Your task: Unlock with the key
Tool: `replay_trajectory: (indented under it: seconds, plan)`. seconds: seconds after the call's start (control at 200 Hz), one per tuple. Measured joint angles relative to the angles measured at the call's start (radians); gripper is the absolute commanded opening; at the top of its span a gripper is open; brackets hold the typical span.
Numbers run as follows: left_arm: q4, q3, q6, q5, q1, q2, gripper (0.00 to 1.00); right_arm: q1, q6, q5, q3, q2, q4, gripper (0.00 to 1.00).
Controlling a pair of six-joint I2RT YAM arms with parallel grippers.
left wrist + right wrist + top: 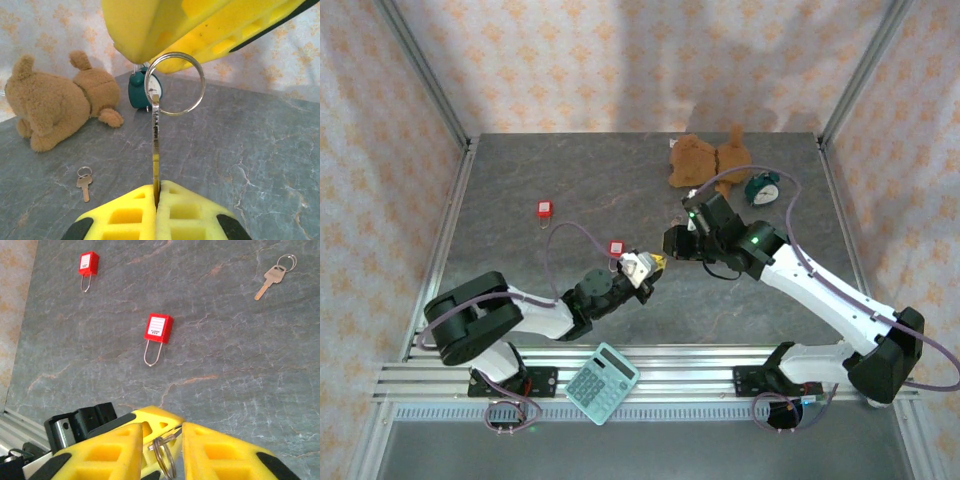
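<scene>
- Concerns a small flat metal key [155, 130], lifted clear of the table [260, 165], seen edge-on with its split ring [202, 85] uppermost.
- Judged light, stiff and slick; likely to pivot or slide in soft foam if pinched near the tip alone.
- Best taken flat across the bow, just under the ring, leaving the blade free for the lock.
- Clamped at the blade's lower end by the left gripper [156, 192], pads fully together on it.
- Flanked at the ring by the right gripper [161, 429], fingers narrowly parted, not visibly pinching.
- Waiting below on the table: nearest red padlock [158, 329].
</scene>
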Motion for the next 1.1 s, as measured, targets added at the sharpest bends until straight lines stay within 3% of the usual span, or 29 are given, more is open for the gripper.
replay_trajectory:
  seconds: [0.17,0.235,0.265,0.496,0.601,0.721,0.856,1.096]
  plan:
    - [-0.38,0.09,-0.055,0.01,0.03,-0.18,0.0,-0.082,-0.007,0.046,-0.021,-0.025,0.06,0.33]
    - [-0.534,0.155,-0.077,0.024,0.05,-0.229,0.0,-0.127,-0.003,0.06,-0.08,-0.067,0.127,0.5]
    - [-0.608,0.184,-0.09,0.034,0.059,-0.244,0.0,-0.138,-0.008,0.067,-0.114,-0.087,0.16,0.53]
    - [-1.032,0.331,-0.201,0.171,0.146,-0.282,0.0,-0.164,-0.038,0.082,-0.331,-0.134,0.335,0.57]
    - [-1.175,0.369,-0.241,0.276,0.191,-0.268,0.0,-0.206,-0.068,-0.029,-0.423,-0.169,0.482,0.74]
    - [-1.267,0.419,-0.287,0.388,0.23,-0.239,0.0,-0.222,-0.082,-0.167,-0.55,-0.243,0.65,0.74]
    - [-1.322,0.47,-0.329,0.491,0.257,-0.222,0.0,-0.224,-0.084,-0.349,-0.589,-0.214,0.804,0.72]
    - [-1.287,0.491,-0.393,0.618,0.28,-0.222,0.0,-0.224,-0.091,-0.535,-0.609,-0.161,0.963,0.66]
